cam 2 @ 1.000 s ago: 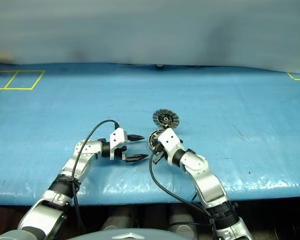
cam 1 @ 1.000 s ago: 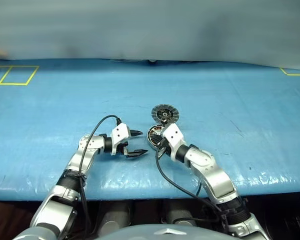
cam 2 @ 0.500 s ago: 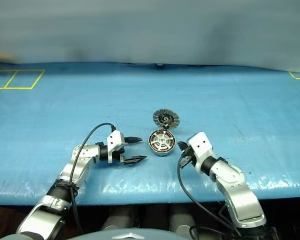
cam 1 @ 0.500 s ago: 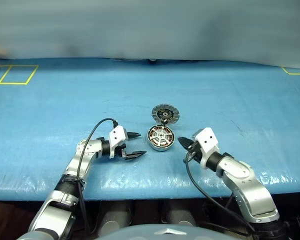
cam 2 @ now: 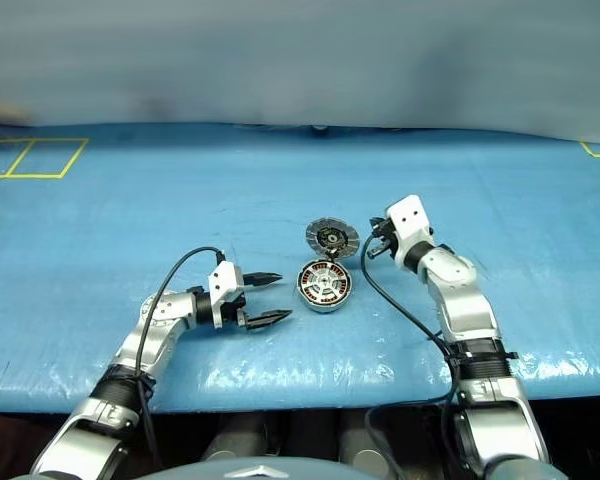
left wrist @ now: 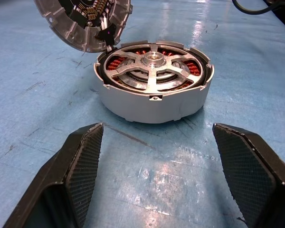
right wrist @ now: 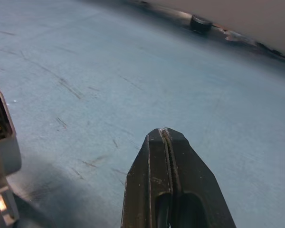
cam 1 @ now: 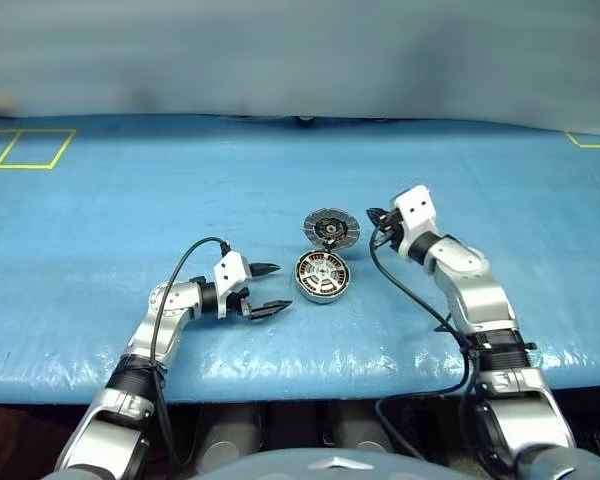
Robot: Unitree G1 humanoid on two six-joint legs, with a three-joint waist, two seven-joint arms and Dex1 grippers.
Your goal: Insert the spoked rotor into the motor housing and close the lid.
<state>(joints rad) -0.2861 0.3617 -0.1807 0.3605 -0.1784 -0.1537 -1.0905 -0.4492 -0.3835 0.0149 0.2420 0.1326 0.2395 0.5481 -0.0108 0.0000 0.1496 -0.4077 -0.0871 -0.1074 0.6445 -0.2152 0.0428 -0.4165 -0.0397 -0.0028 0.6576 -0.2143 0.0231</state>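
**Rotor seated; lid next**

Spoked rotor point(left wrist: 153, 70) sits in motor housing point(cam 1: 322, 276), mid tabletop point(cam 1: 100, 220). Lid point(cam 1: 331, 227) stands open at housing's 12 o'clock. Right hand point(cam 1: 373, 216), fingers together, at lid's 3 o'clock: push rim over slowly. Left hand point(cam 1: 268, 289), fingers apart, empty, at 9 o'clock: brace housing.

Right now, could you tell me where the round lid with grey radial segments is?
The round grey-segmented lid stands open at the far edge of the silver motor housing, mid-table in the head views, with the shut right gripper just to its right.

A blue scuffed table cover point(cam 1: 130, 200) carries yellow taped squares point(cam 1: 25, 150) at its far left corner.
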